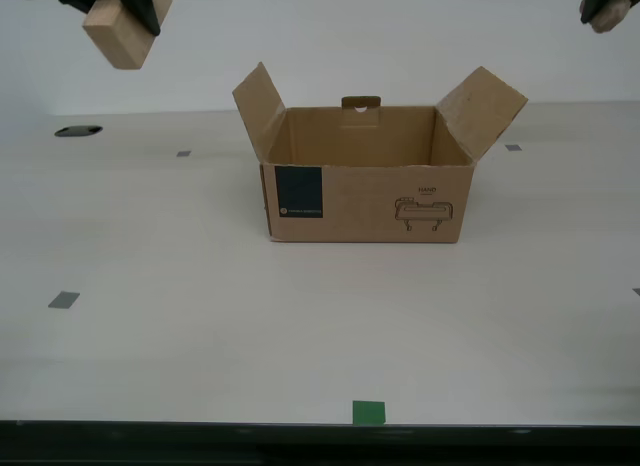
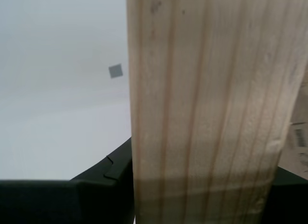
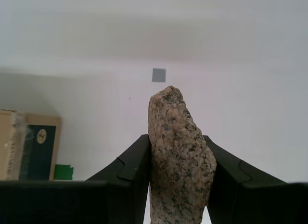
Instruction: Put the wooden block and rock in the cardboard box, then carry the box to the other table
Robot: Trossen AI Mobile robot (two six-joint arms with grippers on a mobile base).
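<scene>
My second gripper (image 2: 202, 185) is clamped on the pale tan rectangular wooden block (image 1: 122, 33), held high at the exterior view's top left, clear of the smooth cream bench (image 1: 200, 326). My first gripper (image 3: 179, 180) pinches the lumpy speckled beige-grey rock (image 3: 178, 161) between both jaws, up at the exterior view's top right. Brown corrugated cardboard box (image 1: 365, 191) with navy label sits mid-bench, side flaps splayed open, nothing visible inside. Green tape square (image 1: 368, 413) at the near bench edge.
</scene>
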